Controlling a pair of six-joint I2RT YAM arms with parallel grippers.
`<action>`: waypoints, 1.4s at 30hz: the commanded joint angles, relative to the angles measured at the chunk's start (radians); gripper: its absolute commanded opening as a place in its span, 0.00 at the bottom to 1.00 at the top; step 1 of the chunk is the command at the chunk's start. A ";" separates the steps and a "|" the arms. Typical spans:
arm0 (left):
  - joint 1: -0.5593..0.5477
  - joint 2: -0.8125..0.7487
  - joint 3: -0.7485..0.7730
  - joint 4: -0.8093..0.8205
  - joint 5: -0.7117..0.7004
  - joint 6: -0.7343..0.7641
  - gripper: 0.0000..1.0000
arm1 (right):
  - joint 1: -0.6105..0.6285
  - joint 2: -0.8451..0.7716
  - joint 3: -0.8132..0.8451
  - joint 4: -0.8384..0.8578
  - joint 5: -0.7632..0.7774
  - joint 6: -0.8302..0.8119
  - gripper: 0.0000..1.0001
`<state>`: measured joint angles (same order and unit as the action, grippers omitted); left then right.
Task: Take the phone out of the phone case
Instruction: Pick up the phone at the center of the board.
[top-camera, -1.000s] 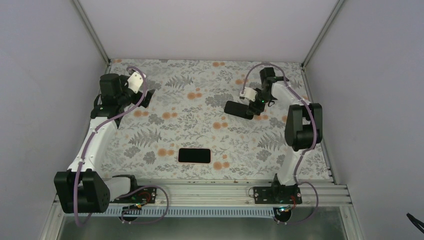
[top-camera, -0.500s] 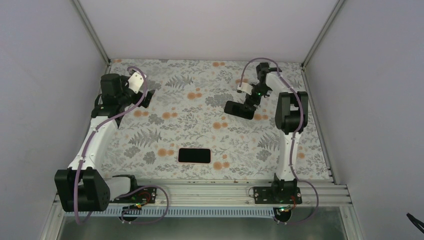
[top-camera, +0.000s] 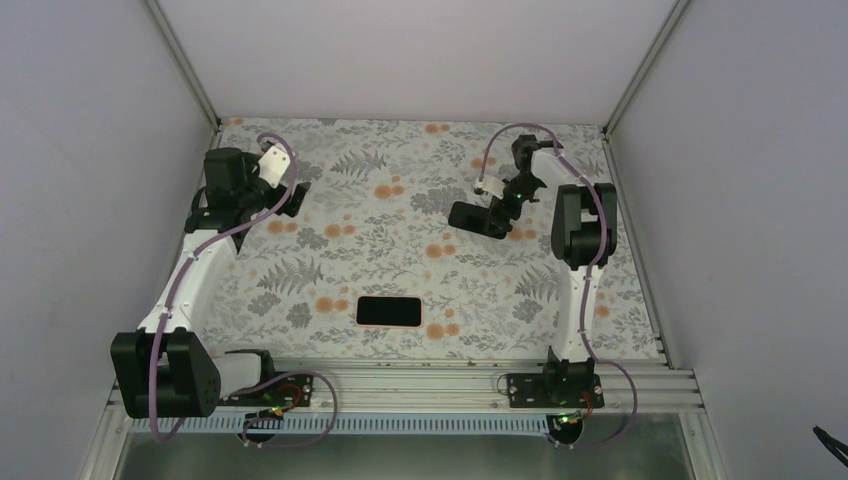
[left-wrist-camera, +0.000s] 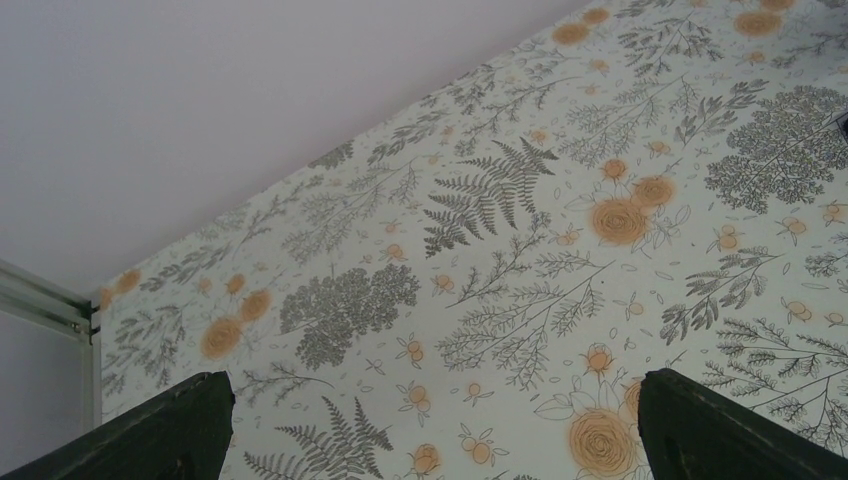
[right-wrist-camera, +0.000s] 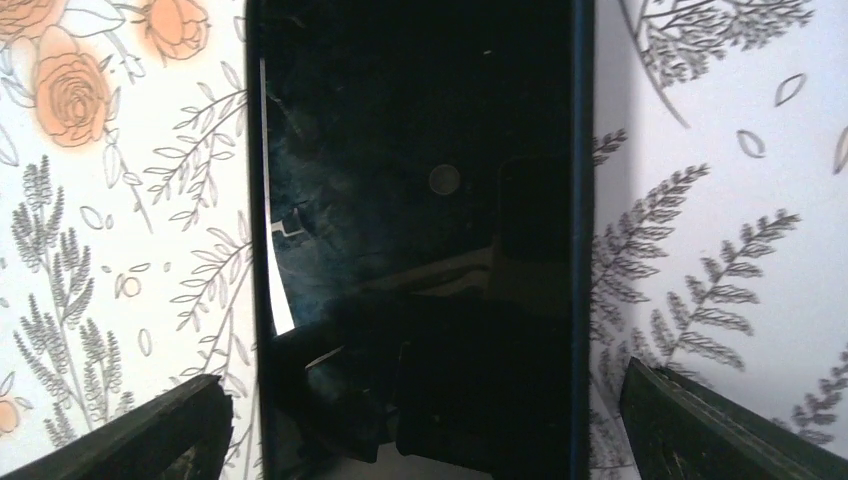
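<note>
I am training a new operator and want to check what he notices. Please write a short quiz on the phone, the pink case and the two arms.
1. True or false: the jaws of the left arm are shut on the phone.
2. Where is the pink case?
A) flat on the table, near the front edge, apart from both arms
B) between the left arm's jaws
C) on top of the phone
3. Which arm has its open jaws over the phone?

Key: 1 false; 2 A; 3 the right arm.
</note>
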<state>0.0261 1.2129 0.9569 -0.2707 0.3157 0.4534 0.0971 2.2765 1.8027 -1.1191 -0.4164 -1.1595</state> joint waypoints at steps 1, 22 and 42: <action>0.004 -0.003 -0.006 0.007 0.010 0.010 1.00 | 0.006 -0.032 -0.069 -0.012 0.000 0.021 1.00; 0.005 0.016 0.007 -0.007 0.020 0.017 1.00 | 0.107 -0.142 -0.349 0.368 0.280 0.250 1.00; -0.212 0.438 0.459 -0.408 0.284 0.156 1.00 | 0.129 -0.236 -0.473 0.454 0.321 0.249 0.70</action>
<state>-0.1509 1.5375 1.3117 -0.5037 0.4343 0.5625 0.2161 2.0266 1.3884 -0.6971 -0.1802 -0.9089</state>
